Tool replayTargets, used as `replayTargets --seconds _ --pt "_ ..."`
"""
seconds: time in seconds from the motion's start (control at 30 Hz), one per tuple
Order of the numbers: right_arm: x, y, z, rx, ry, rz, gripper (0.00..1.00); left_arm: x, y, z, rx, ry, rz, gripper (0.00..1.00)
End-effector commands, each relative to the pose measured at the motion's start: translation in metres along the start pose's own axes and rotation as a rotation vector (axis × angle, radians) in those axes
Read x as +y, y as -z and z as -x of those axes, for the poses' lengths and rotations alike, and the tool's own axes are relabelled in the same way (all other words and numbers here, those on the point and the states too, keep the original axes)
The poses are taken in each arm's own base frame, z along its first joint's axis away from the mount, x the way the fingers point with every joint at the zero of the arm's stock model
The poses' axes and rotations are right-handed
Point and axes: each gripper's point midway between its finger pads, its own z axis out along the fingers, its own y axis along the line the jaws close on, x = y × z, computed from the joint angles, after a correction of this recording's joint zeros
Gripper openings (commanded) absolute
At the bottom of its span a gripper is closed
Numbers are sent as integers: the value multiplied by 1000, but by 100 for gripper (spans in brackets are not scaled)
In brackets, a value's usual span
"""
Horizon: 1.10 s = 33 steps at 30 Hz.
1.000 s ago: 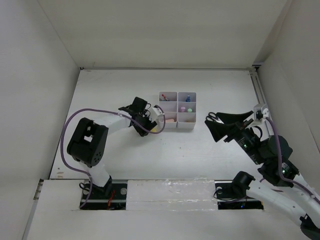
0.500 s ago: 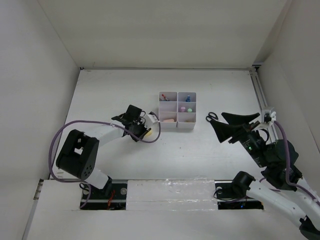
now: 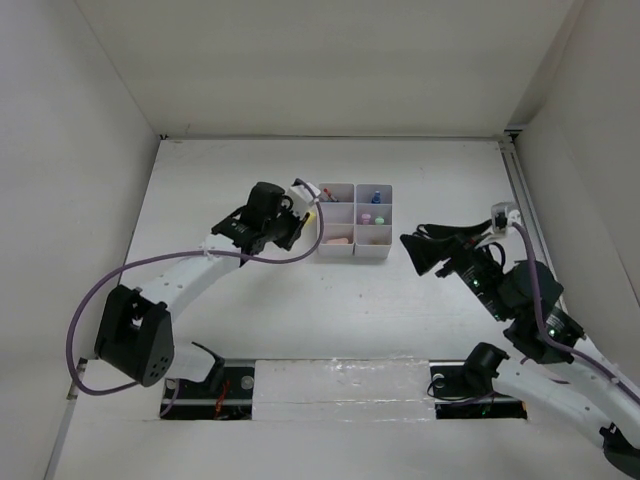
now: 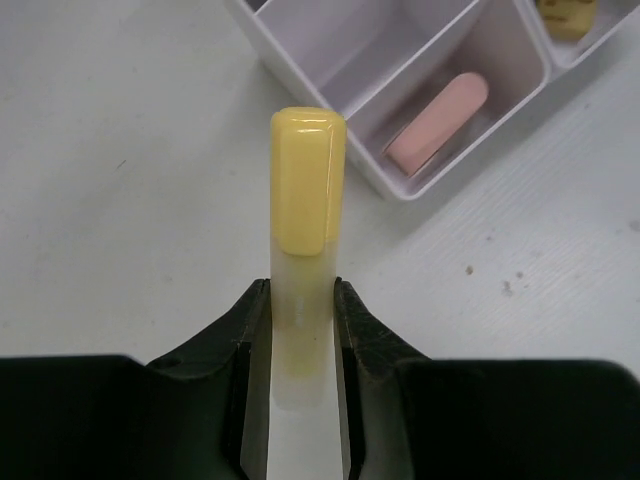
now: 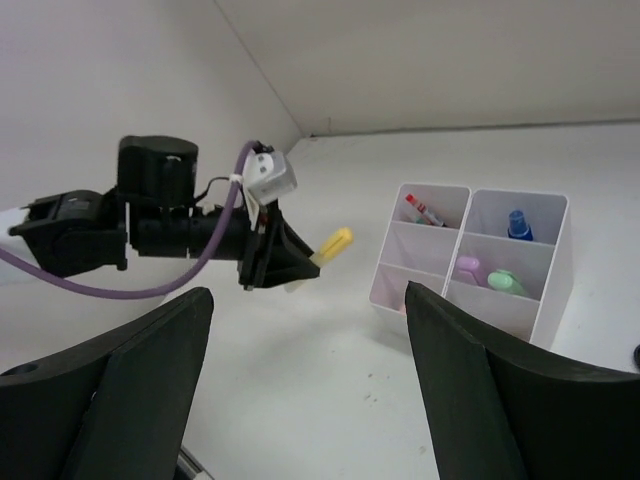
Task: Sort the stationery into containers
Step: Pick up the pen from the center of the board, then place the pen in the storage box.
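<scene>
My left gripper (image 3: 303,216) is shut on a yellow highlighter (image 4: 305,200) and holds it in the air, cap forward, just left of the white organiser tray (image 3: 387,236). In the left wrist view the cap points at the tray wall (image 4: 400,185), beside the compartment holding the beige eraser (image 4: 437,125). The right wrist view shows the highlighter (image 5: 333,243) and the tray (image 5: 545,310) with a red pen (image 5: 425,210), a blue piece (image 5: 517,222), a pink highlighter (image 5: 468,267) and a green one (image 5: 505,281). My right gripper (image 3: 425,252) is open and empty, right of the tray. I cannot make out the scissors.
White walls close in the table at the back, left and right. A rail (image 3: 522,190) runs along the right side. A small dark thing (image 5: 636,352) shows at the right edge of the right wrist view. The left arm's purple cable (image 3: 150,265) loops above the table.
My left gripper has risen off the table with the yellow highlighter and moved slightly back, up to the tray's left side. My right gripper has shifted a little left.
</scene>
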Motion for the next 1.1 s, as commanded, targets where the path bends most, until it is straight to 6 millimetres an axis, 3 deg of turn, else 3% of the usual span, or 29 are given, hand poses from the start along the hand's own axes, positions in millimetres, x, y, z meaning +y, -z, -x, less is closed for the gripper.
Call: replayTargets --seconds 0.0,0.07,0.13,0.2,0.23,0.3,0.33,0.4,0.6,0.7,0.73,0.93,1.07 --pt "16 -13 4 6 -75 33 84 -26 10 26 -70 147 -47 0" --pt "29 -22 4 7 -130 84 84 -37 16 32 -101 165 -91 0" --pt "31 -38 -12 41 -176 76 84 -45 28 48 -161 163 -140 0" --pt "36 -50 -17 40 -212 92 82 -51 55 73 -274 138 -185 0" --pt "37 -61 -28 65 -221 89 82 -53 64 77 -313 129 -190 0" --pt "44 -74 -29 50 -264 115 82 -56 92 90 -416 105 -200 0" --pt "44 -85 -46 91 -266 112 82 -58 98 90 -449 96 -205 0" --pt "54 -98 -45 81 -283 150 81 -62 115 96 -514 77 -215 0" --pt "79 -141 -61 103 -295 246 80 -71 113 96 -491 61 -272 0" --pt "90 -151 -65 109 -298 284 80 -75 113 98 -490 55 -299 0" --pt "94 -152 -56 89 -312 297 80 -75 113 98 -490 55 -299 0" --pt "98 -164 -75 119 -323 289 79 -78 126 102 -532 38 -315 0" --pt "101 -172 -85 139 -322 286 69 -79 138 106 -565 37 -312 0"
